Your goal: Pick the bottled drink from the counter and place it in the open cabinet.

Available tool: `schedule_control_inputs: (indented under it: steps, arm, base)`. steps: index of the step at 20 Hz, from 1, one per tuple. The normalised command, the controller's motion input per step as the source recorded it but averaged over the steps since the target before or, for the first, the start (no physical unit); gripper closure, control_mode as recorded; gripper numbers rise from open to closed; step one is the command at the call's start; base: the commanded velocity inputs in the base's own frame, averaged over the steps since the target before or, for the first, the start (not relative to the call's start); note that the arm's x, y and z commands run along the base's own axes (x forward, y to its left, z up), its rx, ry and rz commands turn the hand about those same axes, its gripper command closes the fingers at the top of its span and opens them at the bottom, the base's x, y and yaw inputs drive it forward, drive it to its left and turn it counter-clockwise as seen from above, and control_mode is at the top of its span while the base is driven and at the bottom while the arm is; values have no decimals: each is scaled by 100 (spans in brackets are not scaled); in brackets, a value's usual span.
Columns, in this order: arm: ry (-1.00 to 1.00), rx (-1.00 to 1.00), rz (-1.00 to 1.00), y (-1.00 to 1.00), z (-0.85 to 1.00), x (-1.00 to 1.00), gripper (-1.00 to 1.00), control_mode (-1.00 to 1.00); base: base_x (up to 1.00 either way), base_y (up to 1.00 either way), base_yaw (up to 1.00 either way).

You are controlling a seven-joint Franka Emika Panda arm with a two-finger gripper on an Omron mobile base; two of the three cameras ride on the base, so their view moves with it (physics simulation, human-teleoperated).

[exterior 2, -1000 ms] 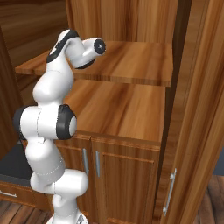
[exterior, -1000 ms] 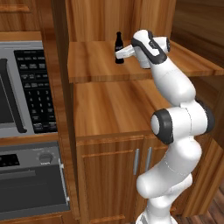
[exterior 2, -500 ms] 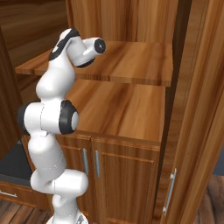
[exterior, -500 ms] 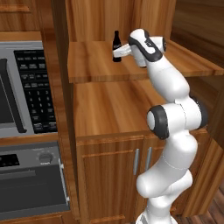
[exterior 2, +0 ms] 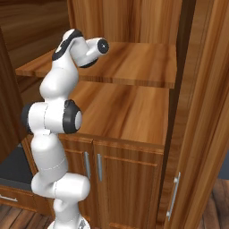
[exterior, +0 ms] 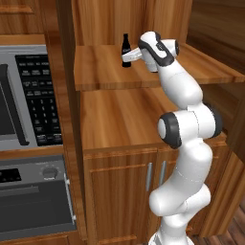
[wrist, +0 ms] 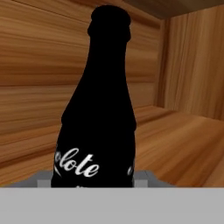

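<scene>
Bottle (exterior: pixel 126 49) first: your dark cola-style drink stands upright on the upper shelf (exterior: pixel 107 72) of the open cabinet, neck pointing straight up, around the middle of the shelf's depth, clear of the rear wall. Your gripper (exterior: pixel 127 57) reaches in from the right at the bottle's lower body, and the jaws look clamped on the bottle. In the hand view the bottle (wrist: pixel 97 118) sits dead ahead of the camera, right between the finger tips (wrist: pixel 142 179), its long axis running vertically and its white lettering facing you.

So the relation your next move turns on is this: the bottle is directly in the grip, upright, and whether its base already touches the shelf board or hangs just above it you cannot tell. There is only one arm, so nothing to choose there.

As for containers, the cabinet's upper shelf carries the bottle alone; the wider wooden ledge (exterior: pixel 124 119) below it looks bare, and beneath that is a two-door cupboard (exterior: pixel 129 201). A microwave (exterior: pixel 28 95) and an oven (exterior: pixel 33 196) stand to the left, well apart.

You would judge the placing nearly done: letting go and drawing back without tipping the bottle is what remains.
</scene>
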Motion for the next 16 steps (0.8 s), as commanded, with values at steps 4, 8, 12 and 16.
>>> schedule_control_inputs:
  steps: [4, 8, 12, 16]
  arm:
    - [-7, 0, 0, 5, -39, 7, 100, -100]
    - [-11, 0, 0, 1, -34, 0, 100, -100]
    - [-10, 0, 0, 1, -28, 3, 100, -100]
    - [-8, 0, 0, 4, -29, 3, 100, -100]
  base:
    - [0, 0, 0]
    - [0, 0, 0]
    - [0, 0, 0]
    - [0, 0, 0]
